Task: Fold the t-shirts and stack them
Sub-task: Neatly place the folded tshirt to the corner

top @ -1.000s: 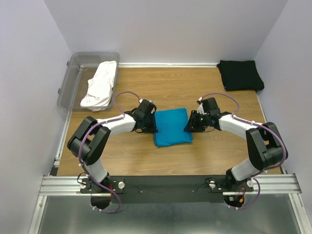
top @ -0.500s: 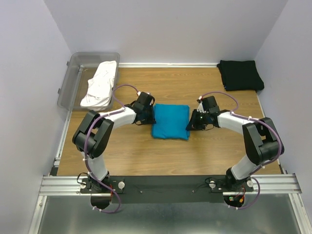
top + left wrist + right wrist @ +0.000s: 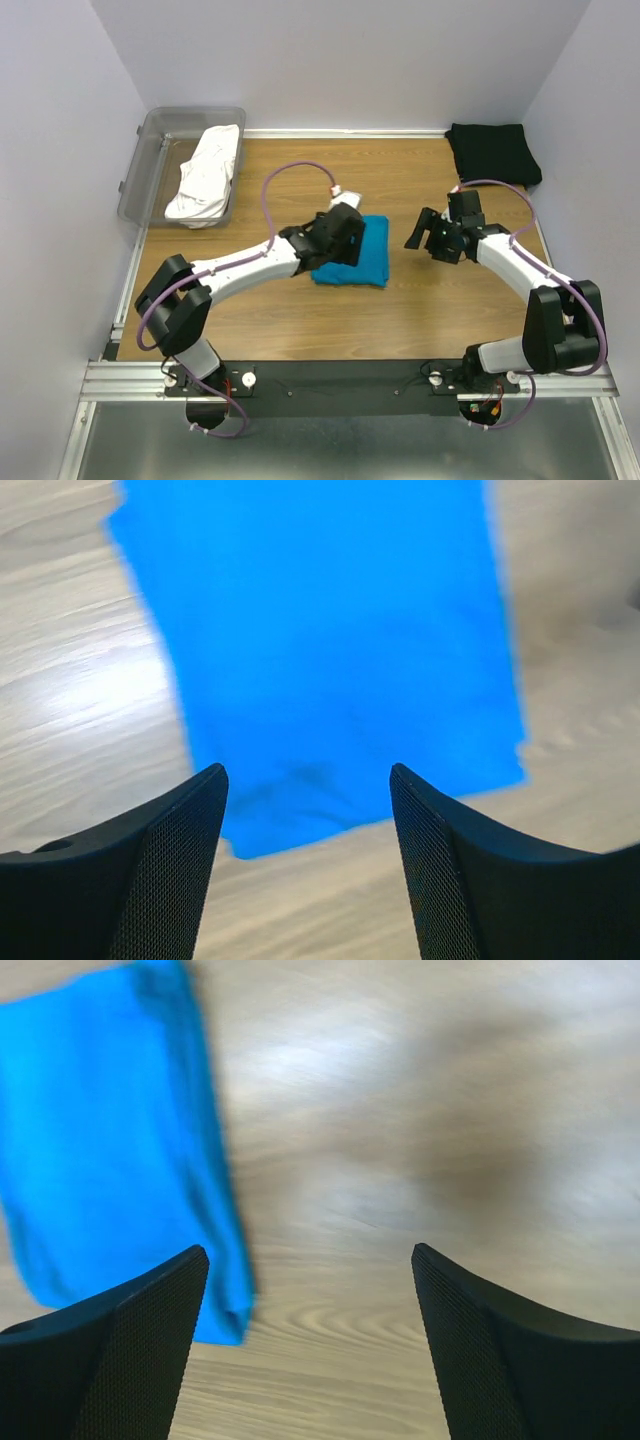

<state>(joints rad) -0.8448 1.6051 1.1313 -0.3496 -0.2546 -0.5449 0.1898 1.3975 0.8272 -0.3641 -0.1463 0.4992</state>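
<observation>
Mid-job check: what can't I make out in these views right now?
Top view: the left arm covers the left part of the bright teal-blue folded cotton t-shirt.
Both wrist views: blur smears that shirt's edges; its layers cannot be counted.
Top view: the black folded cotton t-shirt is too dark and small to show its folds.

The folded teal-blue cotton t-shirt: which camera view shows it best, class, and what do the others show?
The left wrist view: the folded teal-blue cotton t-shirt fills the frame close up, though blurred. In the top external view the left gripper hides part of it. The right wrist view catches most of the shirt.
</observation>
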